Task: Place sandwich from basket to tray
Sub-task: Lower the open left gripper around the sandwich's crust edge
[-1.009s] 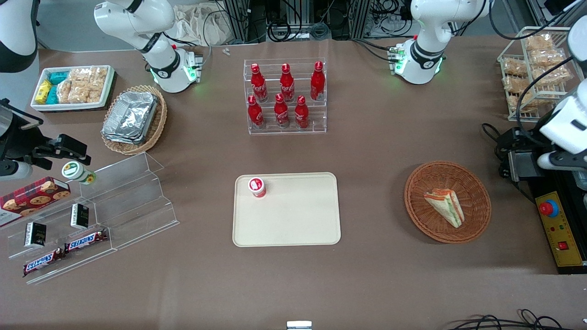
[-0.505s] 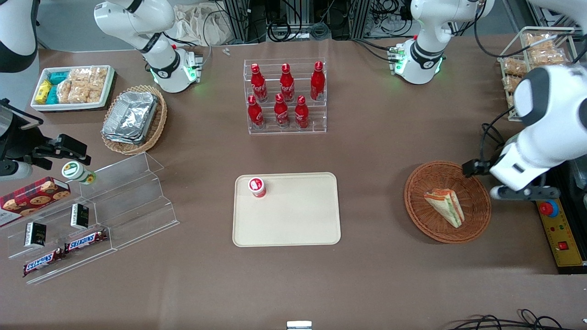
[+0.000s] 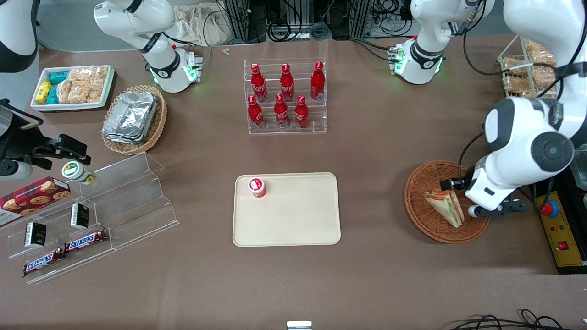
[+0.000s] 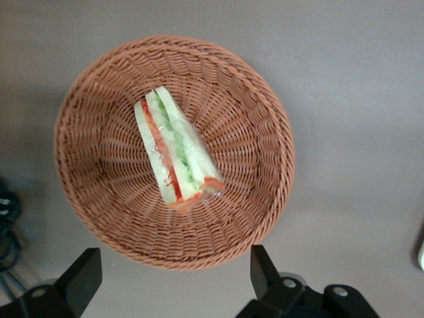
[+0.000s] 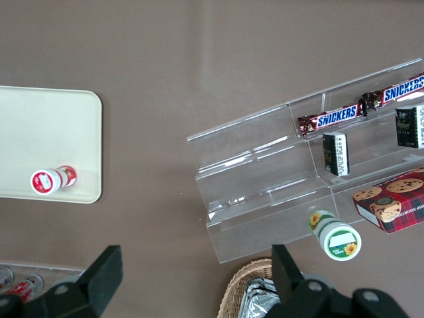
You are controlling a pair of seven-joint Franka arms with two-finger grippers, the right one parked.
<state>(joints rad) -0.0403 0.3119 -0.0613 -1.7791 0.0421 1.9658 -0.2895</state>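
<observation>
- Fingers (image 4: 81, 283) of the left gripper (image 4: 172, 281) stand apart, empty, above the round reddish-brown wicker basket (image 4: 265, 132).
- Between them we see the pale triangular wedge sandwich (image 4: 173, 147): soft, light; we would pinch its bread faces gently.

Even, bright overhead light fills every view, and the table (image 3: 376, 151) casts back no glare. The basket (image 4: 173, 149) and gripper (image 4: 169, 281) throw soft shadows; the wrist view looks perhaps slightly soft at its edges.
</observation>
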